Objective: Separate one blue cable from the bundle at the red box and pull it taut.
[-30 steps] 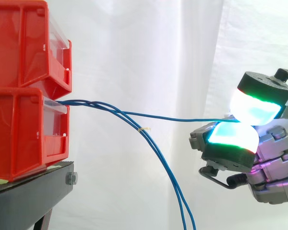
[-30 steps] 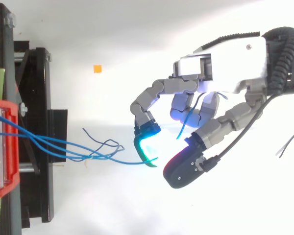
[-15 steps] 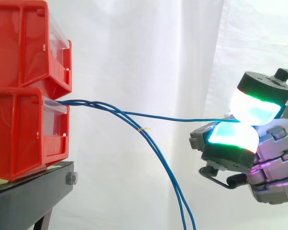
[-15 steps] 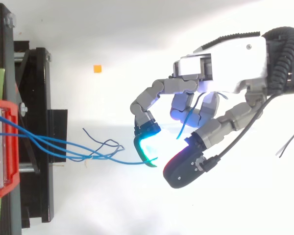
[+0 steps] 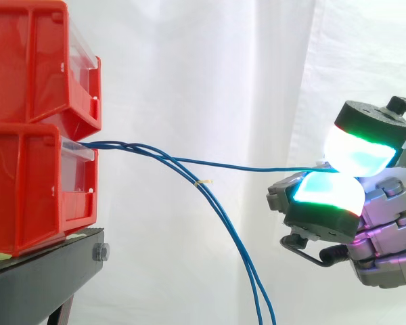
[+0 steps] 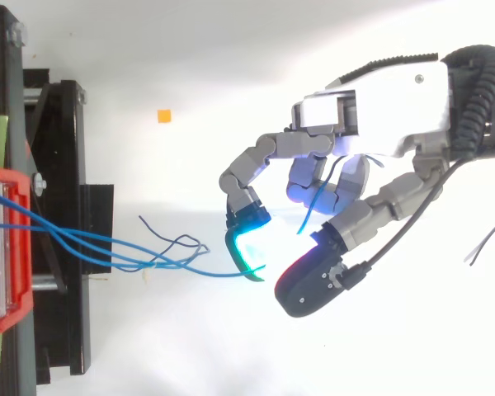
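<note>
hand [image 5: 386, 223]: reaching in from the right, two glowing fingertips [image 5: 357, 153] pressing one above the other and pinching a single blue cable [image 5: 257, 166] between them; in the top view the other fingers are curling under the white palm. blue cable: leaving the front of the lower red box [image 5: 27, 183] at the left and running nearly level and almost straight across to the pinch; in the top view a short blue tail is poking past the pinch into the hand's hollow. bundle [image 5: 233, 240]: the other blue cables are sharing the same exit, then sagging down and to the right below the held strand; a small yellowish tag [image 5: 203, 182] is sitting on them, too small for any writing to be made out. upper red box [image 5: 34, 61]: sitting on the lower one, both resting on the black stand [image 5: 40, 284] before the white curtain [image 5: 210, 68]. orange square [image 6: 163, 115]: lying on the white surface right of the stand. hidden or cut off: the cable roots are lying behind the clear front strip [image 5: 78, 150]; the bundle is running off the bottom edge of the side view; the arm is being cut off at the right.
</note>
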You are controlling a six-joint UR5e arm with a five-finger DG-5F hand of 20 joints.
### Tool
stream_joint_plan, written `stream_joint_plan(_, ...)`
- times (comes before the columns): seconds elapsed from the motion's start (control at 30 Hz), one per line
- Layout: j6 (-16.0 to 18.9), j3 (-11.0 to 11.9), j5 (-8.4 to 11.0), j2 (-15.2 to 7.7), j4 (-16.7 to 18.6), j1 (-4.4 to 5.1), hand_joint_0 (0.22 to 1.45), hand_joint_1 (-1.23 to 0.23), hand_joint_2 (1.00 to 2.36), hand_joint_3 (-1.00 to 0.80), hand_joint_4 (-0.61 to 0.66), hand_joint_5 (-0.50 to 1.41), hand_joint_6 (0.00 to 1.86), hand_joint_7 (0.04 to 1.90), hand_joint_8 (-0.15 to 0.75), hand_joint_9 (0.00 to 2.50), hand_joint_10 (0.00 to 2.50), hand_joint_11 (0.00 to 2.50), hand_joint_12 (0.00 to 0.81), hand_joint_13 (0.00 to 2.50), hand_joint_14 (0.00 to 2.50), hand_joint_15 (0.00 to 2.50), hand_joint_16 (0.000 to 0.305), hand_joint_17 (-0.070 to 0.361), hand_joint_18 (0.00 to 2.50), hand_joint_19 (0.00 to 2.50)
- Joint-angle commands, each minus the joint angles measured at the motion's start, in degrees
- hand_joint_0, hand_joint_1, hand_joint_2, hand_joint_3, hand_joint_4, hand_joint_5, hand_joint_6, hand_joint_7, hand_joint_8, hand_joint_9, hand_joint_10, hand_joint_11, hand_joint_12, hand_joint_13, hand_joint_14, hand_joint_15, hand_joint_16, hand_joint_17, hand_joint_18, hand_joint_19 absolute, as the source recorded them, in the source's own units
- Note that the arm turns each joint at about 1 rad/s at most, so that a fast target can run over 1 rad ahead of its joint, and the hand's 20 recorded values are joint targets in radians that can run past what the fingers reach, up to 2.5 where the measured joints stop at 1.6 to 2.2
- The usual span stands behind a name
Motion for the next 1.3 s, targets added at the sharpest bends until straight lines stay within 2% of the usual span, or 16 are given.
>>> stream_joint_plan(0.0, 0.0, 0.0, 0.05, 0.02, 0.0, 0.01, 0.6, -0.72, 1.02, -0.02, 0.06, -0.13, 0.86, 1.33, 0.342, 1.18, 1.69, 1.74, 0.403, 1.09, 1.69, 1.7, 0.059, 0.134, 1.39, 1.22)
stream_joint_plan(1.27, 0.0, 0.0, -0.04, 0.02, 0.0, 0.01, 0.6, -0.72, 1.02, -0.02, 0.06, -0.13, 0.86, 1.33, 0.345, 1.19, 1.68, 1.73, 0.412, 1.11, 1.68, 1.68, 0.061, 0.137, 1.4, 1.2)
